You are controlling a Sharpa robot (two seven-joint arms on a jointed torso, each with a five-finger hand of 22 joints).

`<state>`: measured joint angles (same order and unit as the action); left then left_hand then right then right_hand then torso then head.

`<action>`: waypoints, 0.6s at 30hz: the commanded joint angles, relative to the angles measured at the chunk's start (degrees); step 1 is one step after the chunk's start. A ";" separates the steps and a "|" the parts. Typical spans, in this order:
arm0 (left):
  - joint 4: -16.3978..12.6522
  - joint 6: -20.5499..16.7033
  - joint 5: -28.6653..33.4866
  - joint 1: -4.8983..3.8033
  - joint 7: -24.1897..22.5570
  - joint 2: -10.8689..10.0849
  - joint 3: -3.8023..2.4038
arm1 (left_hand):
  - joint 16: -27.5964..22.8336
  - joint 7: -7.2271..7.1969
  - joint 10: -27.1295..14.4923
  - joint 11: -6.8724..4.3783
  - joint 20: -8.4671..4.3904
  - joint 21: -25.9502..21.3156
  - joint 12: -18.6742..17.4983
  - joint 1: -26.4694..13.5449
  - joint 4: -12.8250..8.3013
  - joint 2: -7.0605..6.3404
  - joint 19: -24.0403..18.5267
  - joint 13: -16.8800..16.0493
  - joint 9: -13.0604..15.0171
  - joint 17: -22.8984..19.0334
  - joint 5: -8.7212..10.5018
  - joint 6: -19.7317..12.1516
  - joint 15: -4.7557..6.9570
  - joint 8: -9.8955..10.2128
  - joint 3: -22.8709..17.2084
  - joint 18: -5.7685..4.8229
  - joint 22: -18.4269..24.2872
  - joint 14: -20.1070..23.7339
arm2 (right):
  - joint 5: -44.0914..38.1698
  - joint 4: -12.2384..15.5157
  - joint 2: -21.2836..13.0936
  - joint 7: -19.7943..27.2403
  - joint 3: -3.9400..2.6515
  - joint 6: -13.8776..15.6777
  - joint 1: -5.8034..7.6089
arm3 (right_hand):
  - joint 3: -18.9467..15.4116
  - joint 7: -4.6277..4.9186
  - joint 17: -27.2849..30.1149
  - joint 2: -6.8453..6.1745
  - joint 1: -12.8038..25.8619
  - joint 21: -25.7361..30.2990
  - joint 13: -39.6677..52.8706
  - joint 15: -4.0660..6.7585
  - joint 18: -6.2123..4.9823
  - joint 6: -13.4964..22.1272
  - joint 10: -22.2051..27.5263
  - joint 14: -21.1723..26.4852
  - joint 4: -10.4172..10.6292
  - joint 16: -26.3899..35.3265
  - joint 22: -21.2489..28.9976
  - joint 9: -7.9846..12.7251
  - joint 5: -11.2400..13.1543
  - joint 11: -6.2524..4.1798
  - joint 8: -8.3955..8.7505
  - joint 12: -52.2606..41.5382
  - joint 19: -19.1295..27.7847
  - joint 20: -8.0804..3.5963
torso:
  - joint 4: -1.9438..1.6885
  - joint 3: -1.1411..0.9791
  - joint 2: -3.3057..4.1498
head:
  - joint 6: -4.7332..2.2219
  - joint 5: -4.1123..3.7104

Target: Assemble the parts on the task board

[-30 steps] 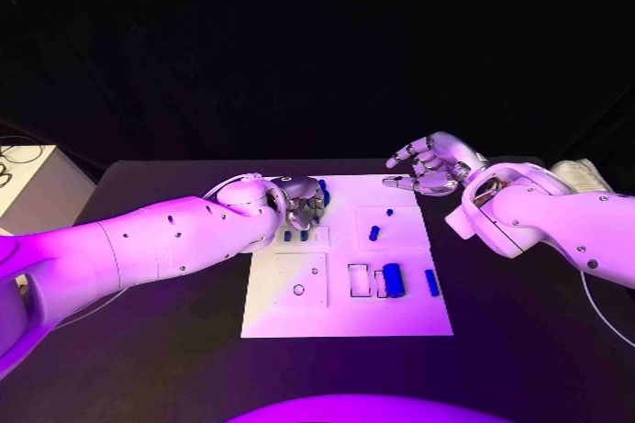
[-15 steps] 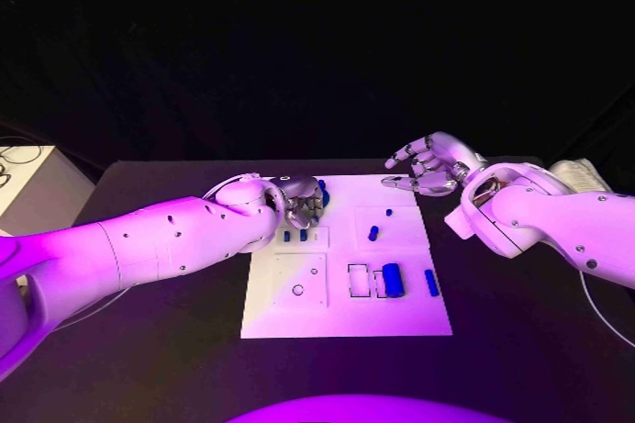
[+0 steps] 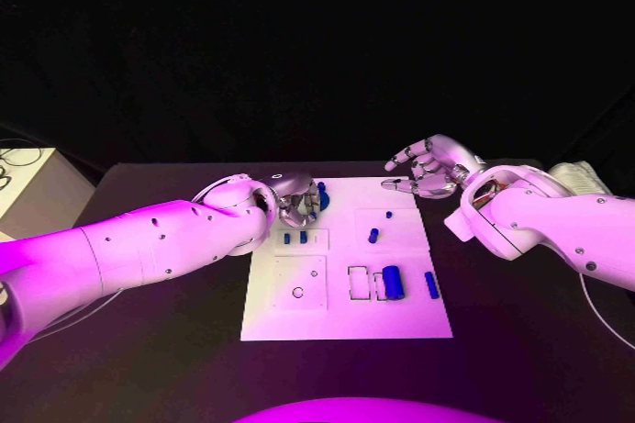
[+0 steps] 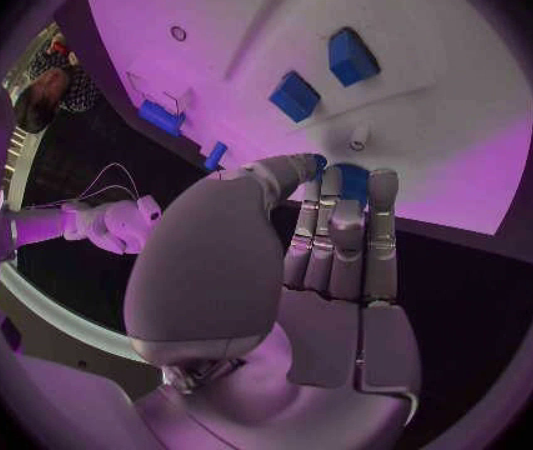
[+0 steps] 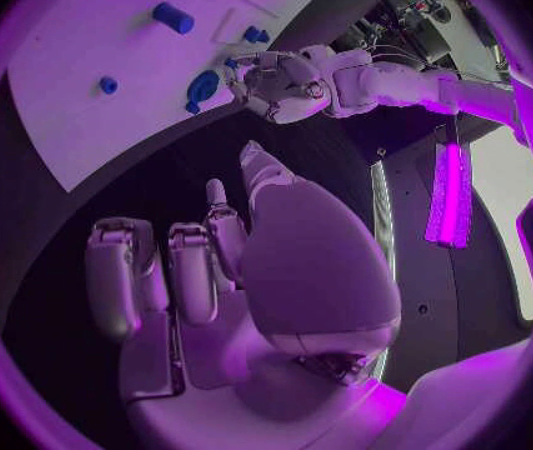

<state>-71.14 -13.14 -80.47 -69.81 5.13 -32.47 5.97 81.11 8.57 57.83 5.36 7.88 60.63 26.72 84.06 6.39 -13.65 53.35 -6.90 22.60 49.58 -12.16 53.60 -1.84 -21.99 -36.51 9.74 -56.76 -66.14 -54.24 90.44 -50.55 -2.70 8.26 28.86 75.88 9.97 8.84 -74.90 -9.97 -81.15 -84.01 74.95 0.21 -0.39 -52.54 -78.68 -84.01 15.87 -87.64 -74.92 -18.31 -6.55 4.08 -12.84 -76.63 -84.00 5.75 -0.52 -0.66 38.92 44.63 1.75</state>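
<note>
Black table (image 3: pixel 159 350) under purple light, white board (image 3: pixel 347 324) at centre frame. Left hand (image 3: pixel 295 201) at board's upper left corner, fingers curled round a blue part (image 4: pixel 352 182). Right hand (image 3: pixel 430 166) hovering upper right, spread, holding nothing. Risk: part slipping or tilting in a partial grip, missing its slot.

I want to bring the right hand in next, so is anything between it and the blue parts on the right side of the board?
Nothing visible. The right hand hovers with fingers spread, holding nothing, past the task board's far right corner. The small blue parts lie uncovered nearer on the board. The left hand works at the board's far left.
</note>
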 commanded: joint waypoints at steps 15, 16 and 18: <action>-4.62 3.08 3.18 -0.08 -1.00 -6.37 -1.86 | 0.40 0.04 0.93 0.11 -0.01 0.26 -1.20 -1.05 -0.23 -0.28 0.34 0.21 0.14 -0.13 0.28 0.62 -0.14 0.70 0.17 -0.02 -0.18 -0.56 | -0.21 0.02 -0.32 0.46 0.00 -0.88 -0.05 | 0.29 -0.09 -9.99 -0.01 -0.60 0.05 3.49 0.02 -1.09 0.30 0.14 -4.55 -0.09 0.20 -11.53 0.07 -0.18 -0.10 -0.33 0.21 -3.19 -0.02 | -0.14 -0.02 -0.02 | -0.21 0.33; -4.44 3.11 3.15 -0.07 -0.98 -6.36 -1.86 | 0.40 0.04 0.93 0.11 -0.01 0.26 -1.20 -1.05 -0.23 -0.28 0.34 0.21 0.14 -0.13 0.28 0.62 -0.14 0.70 0.17 -0.02 -0.18 -0.56 | -0.21 0.02 -0.32 0.46 0.00 -0.88 -0.05 | 0.35 -0.15 -9.95 -0.04 -0.61 0.18 3.30 0.08 -1.12 0.19 0.10 -4.55 -0.08 0.25 -11.46 0.04 -0.18 -0.15 -0.47 0.36 -3.16 -0.07 | -0.16 -0.02 -0.02 | -0.19 0.36; -3.89 3.14 2.99 -0.05 -0.98 -6.21 -1.86 | 0.42 0.04 0.95 0.10 -0.01 0.27 -1.24 -1.05 -0.23 -0.28 0.35 0.21 0.14 -0.10 0.28 0.63 -0.14 0.71 0.16 -0.02 -0.19 -0.58 | -0.22 0.02 -0.28 0.47 0.00 -0.87 -0.05 | 0.35 -0.15 -9.95 -0.04 -0.61 0.18 3.30 0.08 -1.12 0.19 0.10 -4.55 -0.08 0.25 -11.46 0.04 -0.18 -0.15 -0.47 0.36 -3.16 -0.07 | -0.07 -0.02 0.02 | -0.20 0.44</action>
<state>-75.30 -11.46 -78.02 -69.84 4.43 -38.88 4.16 81.32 8.69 58.39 5.52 7.88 60.63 25.72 83.67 6.39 -14.04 53.35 -6.78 22.65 49.46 -12.16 53.88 -2.05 -21.60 -36.51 9.74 -56.87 -66.34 -54.24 90.41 -50.86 -2.72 8.26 28.72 75.87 9.97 8.84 -74.90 -9.97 -81.15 -84.01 74.94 0.22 -0.39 -52.54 -78.68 -84.01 15.87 -87.64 -74.91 -18.31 -6.55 4.08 -13.23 -76.63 -84.00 5.75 -0.63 -0.68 38.89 44.41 2.08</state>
